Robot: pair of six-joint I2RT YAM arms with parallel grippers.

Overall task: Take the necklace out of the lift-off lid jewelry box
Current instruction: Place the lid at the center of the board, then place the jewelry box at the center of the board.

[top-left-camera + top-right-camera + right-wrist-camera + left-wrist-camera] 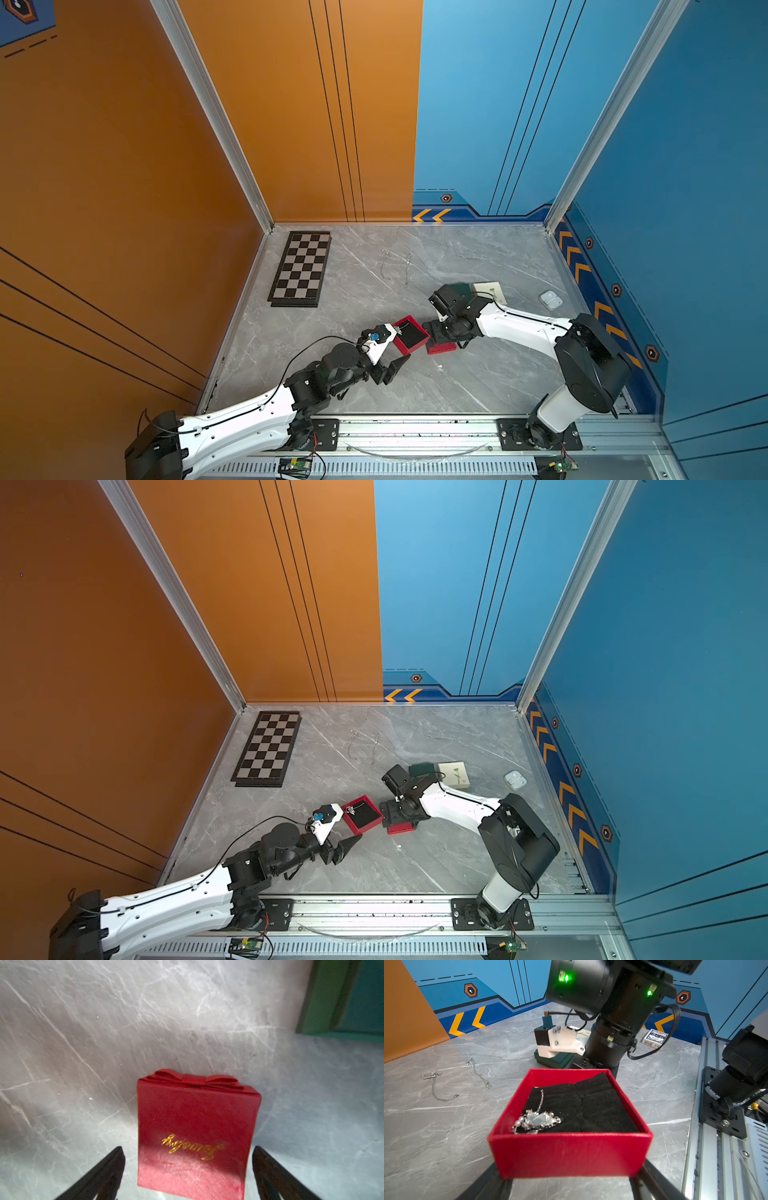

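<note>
1. Red walls mark the box point(569, 1155), which is held open in the air in both top views point(409, 336) point(361, 816) above the grey table point(436, 1147).
2. I see the necklace point(536, 1121) inside the box, bunched on the black pad point(591, 1105) at the corner nearest the left jaws.
3. Left jaws grip the box's near end, one against each side wall.
4. Its lid point(195, 1126) lies flat on the table below and beside the box, lettering up.
5. Right jaws stand wide above the lid, clear of it on both sides.
6. Two loose chains point(440, 1086) lie farther back.
</note>
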